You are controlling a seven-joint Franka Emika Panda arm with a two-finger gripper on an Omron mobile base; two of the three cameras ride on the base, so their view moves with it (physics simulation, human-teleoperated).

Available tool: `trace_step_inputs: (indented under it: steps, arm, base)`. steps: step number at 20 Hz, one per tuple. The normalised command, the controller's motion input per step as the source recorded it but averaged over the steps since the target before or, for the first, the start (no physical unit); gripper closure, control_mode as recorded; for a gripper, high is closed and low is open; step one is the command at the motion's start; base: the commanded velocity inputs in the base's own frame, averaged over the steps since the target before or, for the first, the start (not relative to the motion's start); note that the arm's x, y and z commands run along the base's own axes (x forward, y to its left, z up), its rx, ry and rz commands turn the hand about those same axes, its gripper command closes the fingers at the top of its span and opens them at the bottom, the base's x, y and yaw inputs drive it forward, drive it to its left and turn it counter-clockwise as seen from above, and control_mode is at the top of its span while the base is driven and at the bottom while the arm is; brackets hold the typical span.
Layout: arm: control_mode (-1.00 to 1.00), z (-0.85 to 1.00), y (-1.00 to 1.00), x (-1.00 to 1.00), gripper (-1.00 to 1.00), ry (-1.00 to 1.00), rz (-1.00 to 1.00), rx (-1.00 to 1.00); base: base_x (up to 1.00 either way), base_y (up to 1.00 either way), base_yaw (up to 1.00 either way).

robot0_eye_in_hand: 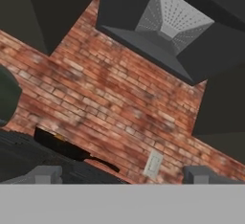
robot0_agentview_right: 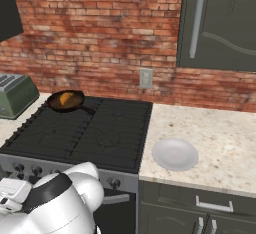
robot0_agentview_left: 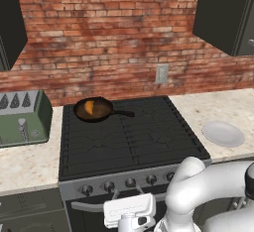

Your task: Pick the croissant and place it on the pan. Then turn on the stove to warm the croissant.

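Observation:
The croissant [robot0_agentview_left: 89, 107] [robot0_agentview_right: 68, 98] lies inside the pan [robot0_agentview_left: 96, 111] [robot0_agentview_right: 62, 103], a dark skillet on the back left burner of the stove [robot0_agentview_left: 149, 137] [robot0_agentview_right: 100, 133]; its black handle points right. My gripper [robot0_agentview_left: 128, 196] is low in front of the stove's grey knob panel [robot0_agentview_left: 130, 182], a little below the middle knobs, open and holding nothing. In the hand view its fingertips [robot0_eye_in_hand: 45, 174] stand wide apart around the gripper [robot0_eye_in_hand: 124, 175], looking up across the stove [robot0_eye_in_hand: 19, 158] past the pan [robot0_eye_in_hand: 60, 145] and a sliver of croissant [robot0_eye_in_hand: 58, 137] to the brick wall.
A green toaster [robot0_agentview_left: 22, 119] [robot0_agentview_right: 15, 95] stands on the counter left of the stove. A white plate [robot0_agentview_left: 223, 133] [robot0_agentview_right: 175, 154] lies on the counter to its right. The range hood [robot0_eye_in_hand: 162, 22] hangs overhead, and a wall outlet [robot0_agentview_left: 161, 74] sits behind the stove.

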Motion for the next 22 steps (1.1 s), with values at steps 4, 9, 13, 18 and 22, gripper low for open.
trace_step_inputs:
  steps: [4,9,13,18,22]
  arm:
    - [-1.0,-0.13,0.0,0.17,-1.0,0.01,0.0,0.0]
    - [-1.0,-0.2,0.0,0.06,-1.0,0.01,0.0,0.0]
    - [-1.0,-0.2,0.0,0.04,-1.0,0.01,0.0,0.0]
    - [-1.0,-0.18,0.0,0.05,-1.0,0.0,0.0,0.0]
    - [-1.0,-0.15,0.06,0.05,-1.0,0.01,0.0,0.0]
  base:
    - [0.0,0.0,0.0]
    - [0.0,0.0,0.0]
    - [0.0,0.0,0.0]
    - [0.0,0.0,0.0]
    - [0.0,0.0,0.0]
